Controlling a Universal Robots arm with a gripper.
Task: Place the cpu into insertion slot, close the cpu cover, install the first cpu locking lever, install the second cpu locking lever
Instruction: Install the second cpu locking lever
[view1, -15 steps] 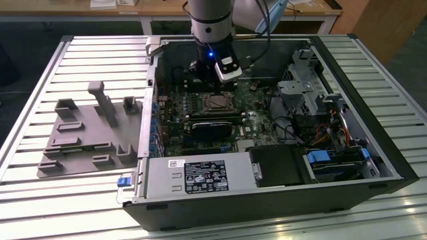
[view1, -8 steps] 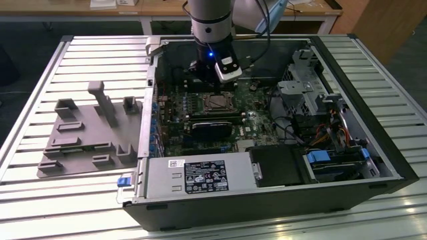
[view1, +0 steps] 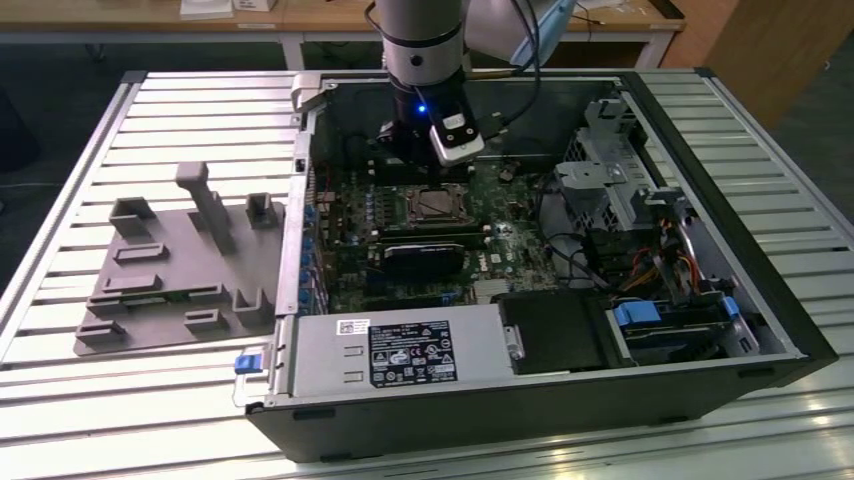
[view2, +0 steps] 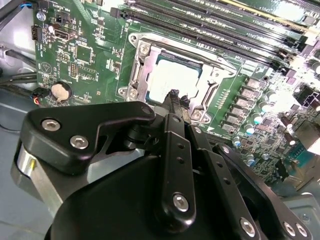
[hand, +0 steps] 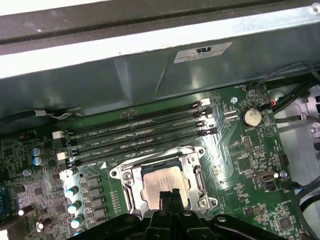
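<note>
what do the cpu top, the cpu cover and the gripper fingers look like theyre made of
The cpu top: pale, matte silvery metal, by its dull sheen. The cpu cover: thin bare steel-like plate, brighter glints. The gripper fingers: black, matte, probably coated metal or plastic.

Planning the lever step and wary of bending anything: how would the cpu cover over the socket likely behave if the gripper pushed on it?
The cpu cover looks like a thin metal frame, so probably stiff but bendable under an off-centre push. It lies flat around the cpu, so pressing straight down likely meets firm support. Its shiny surface may let the gripper slip.
</note>
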